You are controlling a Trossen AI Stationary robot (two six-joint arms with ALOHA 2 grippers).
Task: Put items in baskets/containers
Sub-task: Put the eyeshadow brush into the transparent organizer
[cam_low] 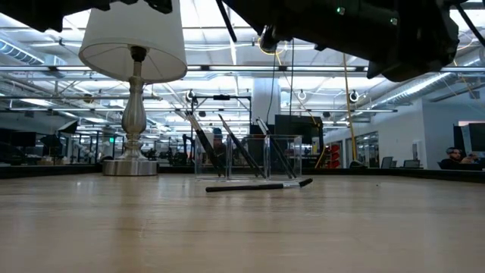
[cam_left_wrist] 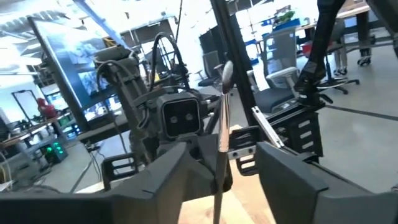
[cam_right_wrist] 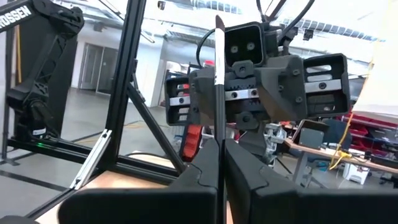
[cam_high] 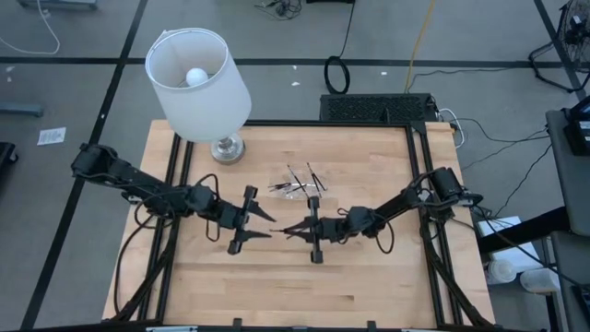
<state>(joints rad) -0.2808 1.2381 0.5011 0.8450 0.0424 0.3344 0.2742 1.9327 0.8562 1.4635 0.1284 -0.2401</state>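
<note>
Stick [cam_right_wrist: 217, 56] where now?

Pinched in right gripper [cam_right_wrist: 219, 168], fingers closed tight on it; long axis crosswise to them.

Left gripper [cam_left_wrist: 217, 177]?

Facing the right one, spread wide around same stick, no grip.

Tray [cam_high: 297, 187]?

Near, about twelve o'clock from both grippers in high view, other sticks [cam_low: 235, 148] leaning inside. Probably carrying falls to left arm.

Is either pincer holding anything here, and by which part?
The right pincer pinches a thin dark stick near its middle; the left pincer is open.
</note>
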